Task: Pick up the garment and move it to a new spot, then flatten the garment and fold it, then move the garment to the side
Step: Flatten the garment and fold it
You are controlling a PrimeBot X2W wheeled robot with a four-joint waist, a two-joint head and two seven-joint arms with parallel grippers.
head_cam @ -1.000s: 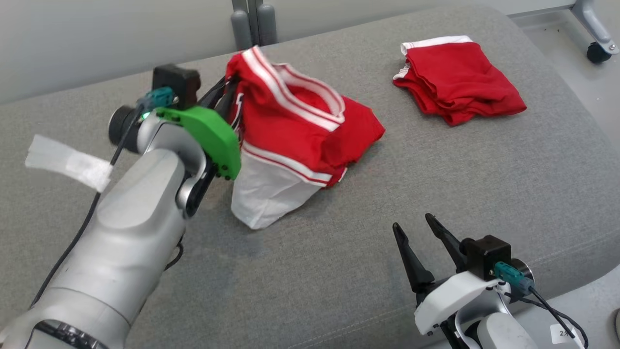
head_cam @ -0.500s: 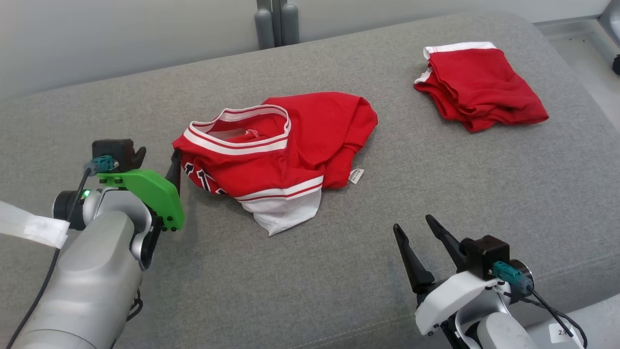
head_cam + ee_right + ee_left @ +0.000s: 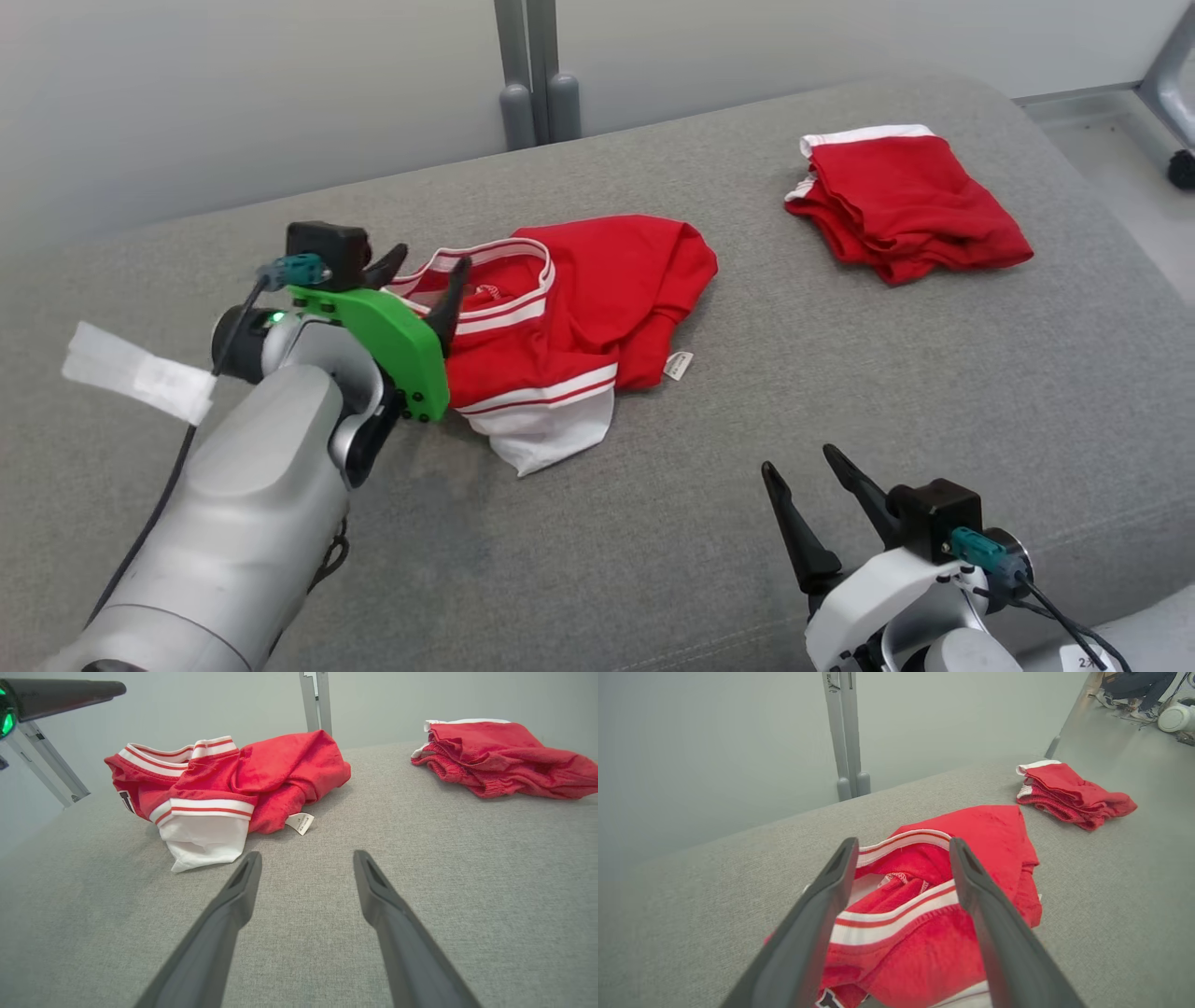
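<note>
Jersey (image 3: 597, 280), red w/ white-striped collar (image 3: 901, 910) & white hem: crumpled on grey cushion (image 3: 840, 392), left of folded red garment (image 3: 906, 201), well apart.
L gripper (image 3: 431, 259): jaws spread, straddling collar at the jersey end farthest from folded garment.
R gripper (image 3: 798, 459): jaws spread, nothing between; robot-side of folded garment.
Risk: pinch catches one collar layer only, so jersey lifts bunched and is hard to flatten; a drag toward folded garment could muss it.
Containers: n/a.

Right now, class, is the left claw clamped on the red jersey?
No, the left claw stands wide open, its jaws spread apart, not pinching the red jersey.
</note>
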